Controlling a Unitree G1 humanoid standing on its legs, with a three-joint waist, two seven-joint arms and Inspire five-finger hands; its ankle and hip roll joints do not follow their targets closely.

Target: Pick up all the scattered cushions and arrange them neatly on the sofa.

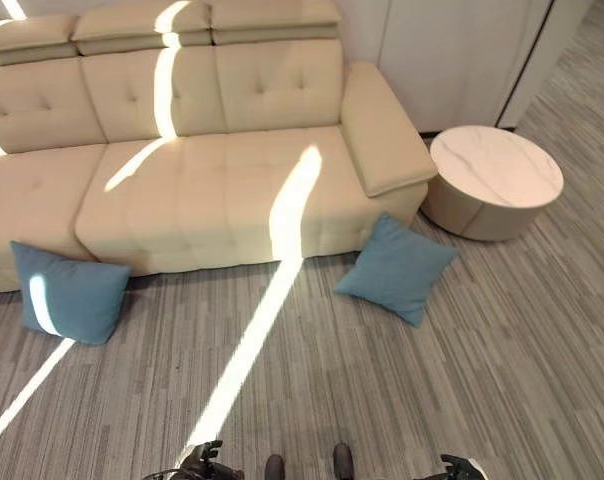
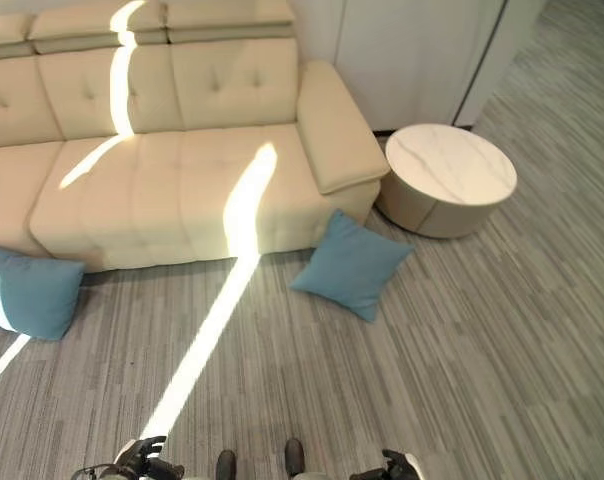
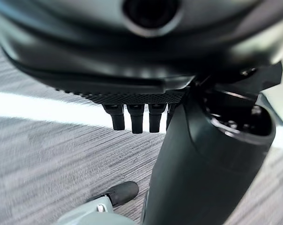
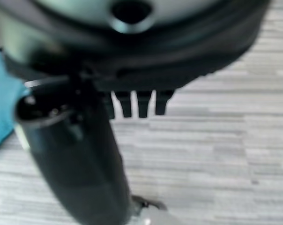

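Two blue cushions lie on the grey carpet. One cushion (image 1: 396, 268) leans at the foot of the sofa's right armrest. The other cushion (image 1: 66, 291) rests against the sofa front at the far left. The beige sofa (image 1: 202, 180) has bare seats. My left hand (image 1: 207, 460) and right hand (image 1: 460, 467) hang low at the near edge, well short of both cushions. In the wrist views the left hand (image 3: 132, 70) and right hand (image 4: 141, 56) show straight fingers with nothing held. A blue cushion edge (image 4: 1, 93) shows beside the right hand.
A round marble-topped side table (image 1: 494, 180) stands right of the sofa's armrest. White cabinet doors (image 1: 452, 50) line the wall behind it. Bright sun stripes cross the carpet and sofa. Open carpet lies between me and the cushions.
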